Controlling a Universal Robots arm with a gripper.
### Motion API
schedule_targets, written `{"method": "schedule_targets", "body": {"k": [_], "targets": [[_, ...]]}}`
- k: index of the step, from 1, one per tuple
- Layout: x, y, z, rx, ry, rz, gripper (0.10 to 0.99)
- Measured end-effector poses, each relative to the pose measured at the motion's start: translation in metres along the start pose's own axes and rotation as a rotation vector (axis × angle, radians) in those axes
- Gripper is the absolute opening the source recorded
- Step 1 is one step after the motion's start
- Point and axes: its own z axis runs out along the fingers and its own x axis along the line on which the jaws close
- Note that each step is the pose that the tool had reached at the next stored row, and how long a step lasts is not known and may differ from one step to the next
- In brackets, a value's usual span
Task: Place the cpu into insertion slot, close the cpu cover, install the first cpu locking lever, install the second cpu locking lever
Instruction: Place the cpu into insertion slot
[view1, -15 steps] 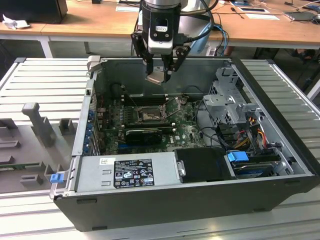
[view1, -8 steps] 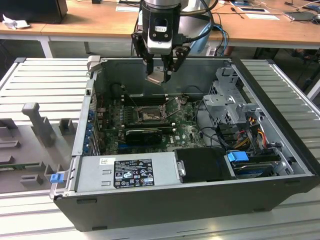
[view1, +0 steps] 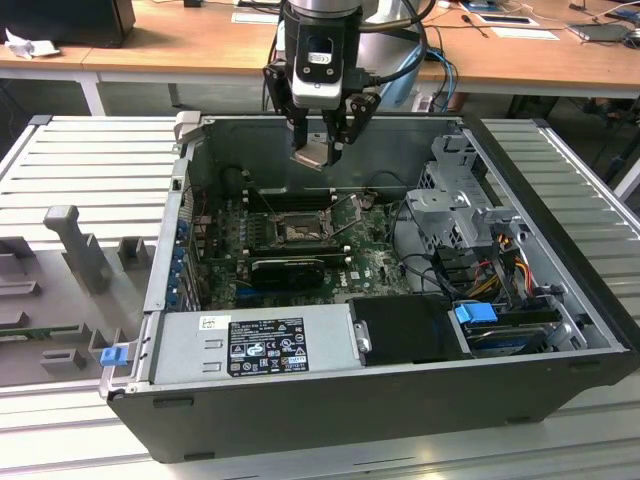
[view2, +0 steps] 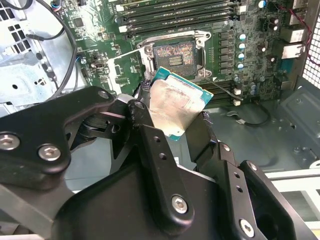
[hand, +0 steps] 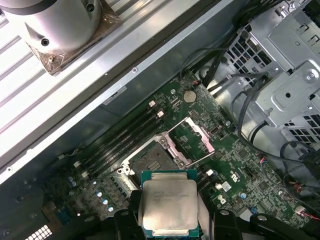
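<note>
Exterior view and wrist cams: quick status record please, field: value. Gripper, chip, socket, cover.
gripper: gripper shut on the chip, above the open computer case
chip: in the air, clear of the board, tilted in the exterior view
socket: socket empty, pin field bare
cover: cover swung open beside the socket
task state: chip not yet placed, cover not yet closed
</note>
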Motion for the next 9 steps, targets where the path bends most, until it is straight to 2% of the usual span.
{"method": "schedule_targets", "body": {"k": [9], "targets": [[0.0000,0.0000,0.0004,-0.001,-0.0034,0.038,0.525]]}}
